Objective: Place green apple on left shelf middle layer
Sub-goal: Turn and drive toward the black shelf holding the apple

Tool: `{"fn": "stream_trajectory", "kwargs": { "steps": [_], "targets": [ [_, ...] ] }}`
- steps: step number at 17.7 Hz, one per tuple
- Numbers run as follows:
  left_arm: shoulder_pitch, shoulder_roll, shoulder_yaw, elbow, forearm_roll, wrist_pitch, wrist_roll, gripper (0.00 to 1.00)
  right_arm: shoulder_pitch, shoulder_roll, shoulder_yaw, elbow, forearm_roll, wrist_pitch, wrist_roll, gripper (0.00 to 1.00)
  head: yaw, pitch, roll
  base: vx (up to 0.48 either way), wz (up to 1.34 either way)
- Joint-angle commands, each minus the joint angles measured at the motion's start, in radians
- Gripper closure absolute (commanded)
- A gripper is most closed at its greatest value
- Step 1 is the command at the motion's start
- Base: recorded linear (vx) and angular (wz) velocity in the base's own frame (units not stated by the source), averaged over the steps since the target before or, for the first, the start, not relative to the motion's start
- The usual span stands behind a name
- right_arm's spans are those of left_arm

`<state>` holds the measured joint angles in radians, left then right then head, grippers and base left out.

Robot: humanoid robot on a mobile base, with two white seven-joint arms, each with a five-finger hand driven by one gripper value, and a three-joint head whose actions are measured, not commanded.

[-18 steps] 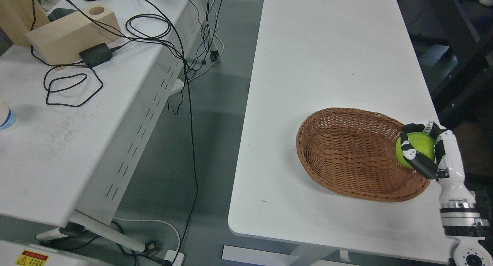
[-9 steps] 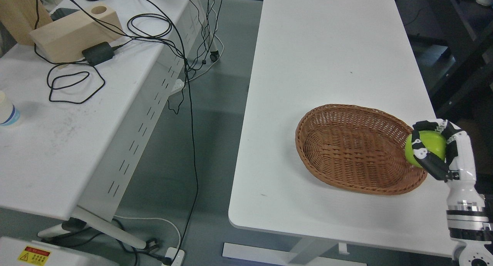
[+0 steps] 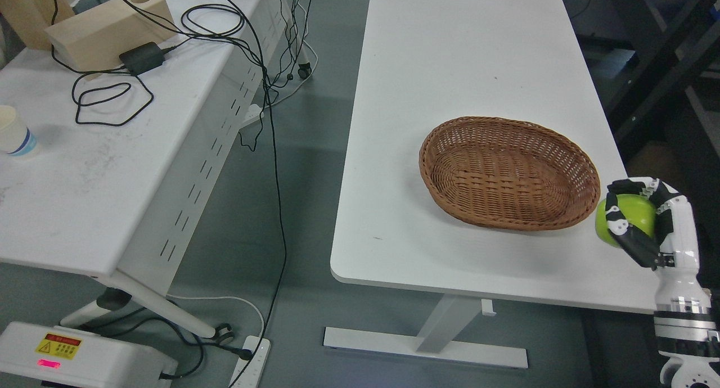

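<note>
The dark fingers (image 3: 633,243) curl round the green apple (image 3: 624,222), 1 running across its front and lower side and others hooking over its top, so the fruit sits cupped against the palm; a wrap like this suits a smooth round thing that would likely roll out of a lighter pinch. The right hand (image 3: 647,225) belongs to the white arm that rises from the lower right corner, and it holds the apple over the right end of the white table (image 3: 461,67), just beside the wicker basket (image 3: 509,174) and outside its rim; whether the apple touches the tabletop cannot be told from this view. The basket itself is empty, lying near the table's front right part, which fits an apple already taken out and in carriage. No shelf shows anywhere, so the placing on the left shelf's middle layer is, by my judgement, some way off and will call for a turn or a drive of the base first. The left arm is out of sight. Across the aisle stands a second white desk (image 3: 67,208) bearing a wooden block (image 3: 107,31), a black adapter (image 3: 140,56) with looping cables, and a paper cup (image 3: 14,135), none of them part of the job.
</note>
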<state>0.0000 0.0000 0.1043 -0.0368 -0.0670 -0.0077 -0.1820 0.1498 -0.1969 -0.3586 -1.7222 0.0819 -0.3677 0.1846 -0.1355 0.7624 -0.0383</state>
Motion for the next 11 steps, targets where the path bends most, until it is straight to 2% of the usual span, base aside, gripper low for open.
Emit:
{"fn": "stream_trajectory", "kwargs": {
  "steps": [1,11],
  "targets": [
    [-0.021,0.017,0.0,0.0,0.0,0.0,-0.001,0.0,0.01,0.01,-0.01,-0.004,-0.001,-0.002,0.006,0.95,0.0,0.0,0.0,-0.193,-0.11],
    [-0.021,0.017,0.0,0.0,0.0,0.0,-0.001,0.0,0.016,0.013,-0.003,-0.002,-0.001,-0.003,0.033,0.95,0.0,0.0,0.0,-0.181,-0.05]
  ]
}}
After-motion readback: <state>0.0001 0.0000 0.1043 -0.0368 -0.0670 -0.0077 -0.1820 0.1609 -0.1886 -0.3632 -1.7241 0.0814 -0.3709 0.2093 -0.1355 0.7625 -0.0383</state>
